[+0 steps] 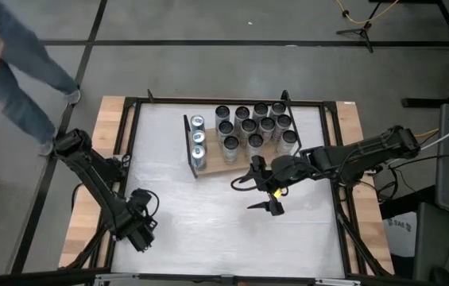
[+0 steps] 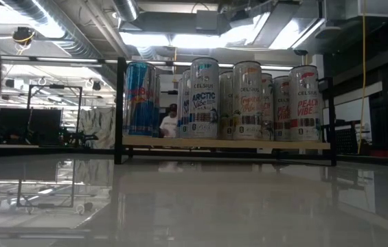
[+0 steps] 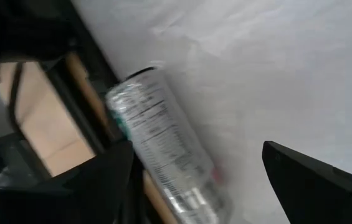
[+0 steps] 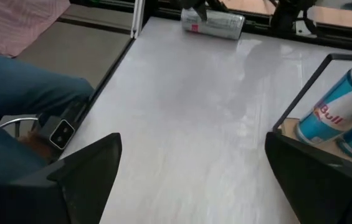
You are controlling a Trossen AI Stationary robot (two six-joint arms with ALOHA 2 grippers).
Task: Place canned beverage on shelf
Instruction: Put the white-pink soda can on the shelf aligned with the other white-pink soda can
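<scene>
High view: we list a white table (image 1: 224, 230) in a black frame, with the shelf (image 1: 236, 163) at its far middle. On the board we count a block of upright cans (image 1: 254, 127) toward the right end and three blue cans (image 1: 198, 143) at the left end. The near half of the tabletop lies open. The left gripper (image 1: 139, 226) sits low at the near-left edge on a folded arm. The right gripper (image 1: 262, 192) reaches in from the right side, just in front of the shelf, fingers spread apart and empty. We note a person's legs (image 1: 17, 71) beyond the far-left corner.

Low view: we see the shelf across the far side, cans standing in a row on it, bare tabletop in front.

Left wrist view: we record a can on its side (image 3: 163, 149) lying along the table's edge rail, between the widely parted fingers (image 3: 313, 180), not gripped.

Right wrist view: we see open tabletop ahead, the lying can at the far edge, and blue cans on the shelf end.
</scene>
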